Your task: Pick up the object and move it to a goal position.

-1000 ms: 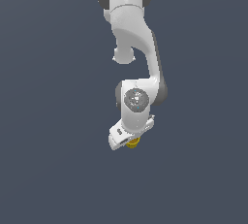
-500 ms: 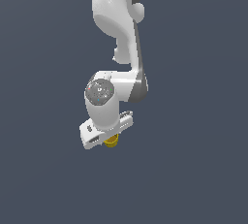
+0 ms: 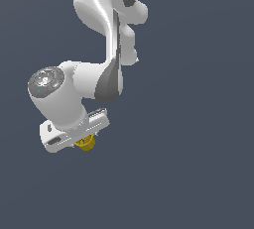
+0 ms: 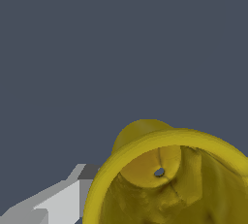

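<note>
**Yellow cup pinned under the white hand**

Where the exterior view's left begins, the arm's [image 3: 99, 49] last joint shows as a smooth, glossy white drum capped by a flat grey disc [image 3: 46, 80] with faint ring markings and small coloured dots. Below it sits the gripper [image 3: 85, 141], a blocky white bar with rounded ends, tilted so that its end toward the exterior view's right rides higher. Tucked against its underside is the object [image 3: 86, 143], a small yellow hollow cylinder with a round rim, far smaller than the hand that carries it. Only its lower part pokes out beneath the bar; the fingers themselves are hidden behind the hand body, so the grip is read from the cup hanging there with nothing beneath it: the claw is clamped on it. Further toward the exterior view's right, the arm climbs in curved white shells with a dark grey band at the elbow, up to a shoulder with another grey cap. All around is a flat, featureless slate-blue backdrop.

Seen from the wrist, the object [image 4: 164, 179] fills a large share of the frame. Its rim is a thick, smooth yellow ring; the inner wall is rough and faceted, with a small dark hole in the floor. One pale grey, boxy fingertip [image 4: 58, 203] lies just beside the rim's outer wall.
</note>
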